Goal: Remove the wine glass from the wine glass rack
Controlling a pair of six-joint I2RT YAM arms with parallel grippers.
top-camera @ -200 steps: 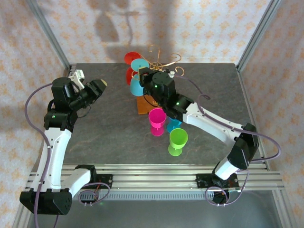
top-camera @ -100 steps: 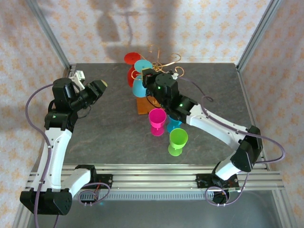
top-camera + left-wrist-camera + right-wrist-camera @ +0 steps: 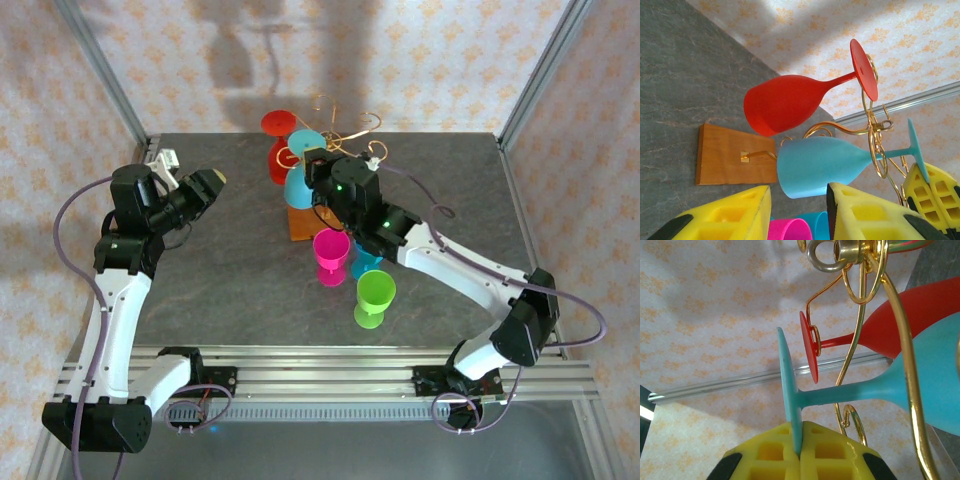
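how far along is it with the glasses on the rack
Done: pink glass, green glass and a small blue glass sit on the table beside the rack. In hand: the right hand is shut on the foot of the hanging blue glass, not yet off the wire. To do: the red glass hangs there too; the left hand is open, off to the side.

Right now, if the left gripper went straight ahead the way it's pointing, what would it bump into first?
Probably the bowl of the light blue plastic wine glass hanging on the thin gold wire rack. The left gripper aims roughly at it, though depth is hard to judge.
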